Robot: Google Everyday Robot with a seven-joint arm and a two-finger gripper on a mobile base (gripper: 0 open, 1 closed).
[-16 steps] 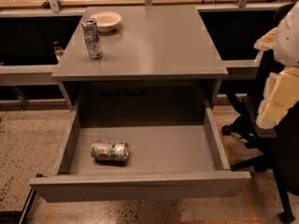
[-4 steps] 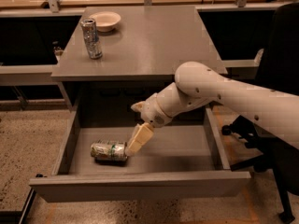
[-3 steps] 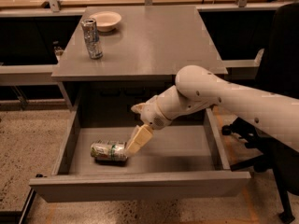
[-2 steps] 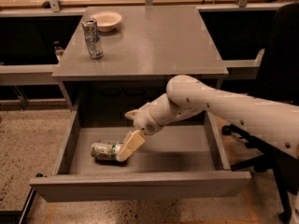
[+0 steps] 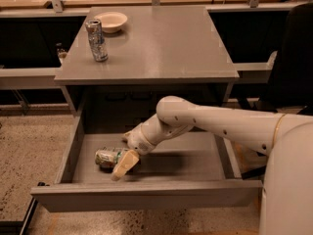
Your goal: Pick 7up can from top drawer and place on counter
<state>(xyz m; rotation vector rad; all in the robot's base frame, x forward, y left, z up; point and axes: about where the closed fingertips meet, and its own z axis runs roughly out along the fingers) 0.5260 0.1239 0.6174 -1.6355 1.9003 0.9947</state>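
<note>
Lower left in the top drawer (image 5: 146, 196), the gripper (image 5: 122, 164) — wide open, not clamped — could nudge the sideways-lying 7up can (image 5: 106, 157) into rolling away.

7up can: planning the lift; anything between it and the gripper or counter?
Nothing visible. The gripper is at the 7up can in the open top drawer; on the counter, a tall can and bowl stand far left.

Smooth plastic hand (image 5: 124, 163) inside matt grey top drawer (image 5: 146, 196).
</note>
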